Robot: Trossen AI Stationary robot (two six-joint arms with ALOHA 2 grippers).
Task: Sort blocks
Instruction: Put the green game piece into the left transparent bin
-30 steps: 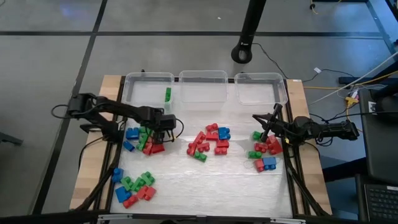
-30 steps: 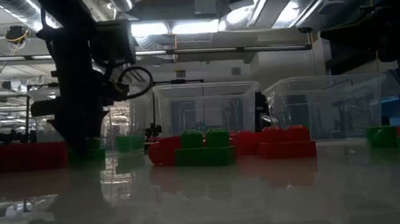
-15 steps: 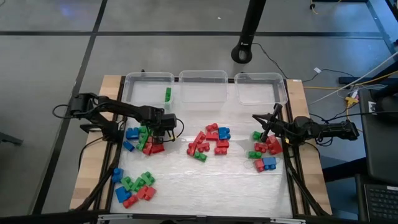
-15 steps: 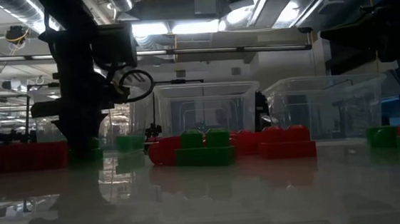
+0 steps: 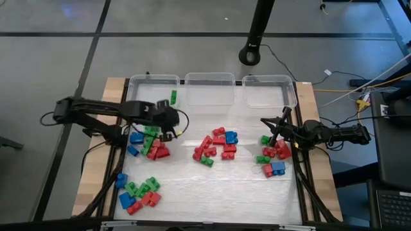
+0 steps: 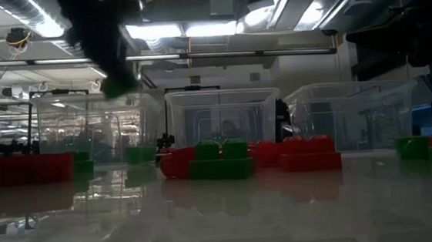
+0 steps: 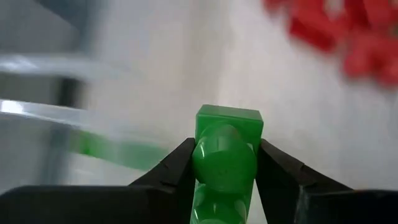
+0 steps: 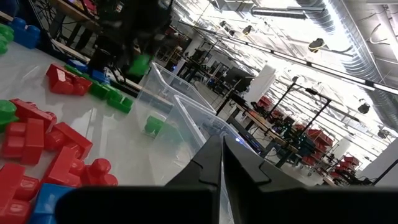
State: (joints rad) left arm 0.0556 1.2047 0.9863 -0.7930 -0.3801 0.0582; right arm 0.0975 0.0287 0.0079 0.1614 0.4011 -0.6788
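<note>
The left gripper (image 5: 168, 119) hangs above the bench (image 5: 192, 186), just in front of the left bin (image 5: 138, 82), its fingers (image 7: 171, 171) closed partway onto a green block (image 7: 225, 155) clamped between them. In the left wrist view that block's long axis runs straight out along the fingers, its far end pointing away from the wrist and a round stud facing the camera; the low view shows it lifted clear of the bench surface. Inside the left bin one green brick (image 5: 173, 97) lies by the wall nearest the middle bin (image 5: 209, 80), its long axis running from front to back of the bin. In front of the left bin sits a mixed cluster (image 5: 146, 142) of red, green and blue bricks, and further forward another small pile (image 5: 137, 194). In front of the middle bin lies a mostly red group (image 5: 216, 146). In front of the right bin (image 5: 270, 83) rests a last heap (image 5: 272, 157), with the right gripper (image 5: 263, 120) above it, fingers shut tight on nothing
</note>
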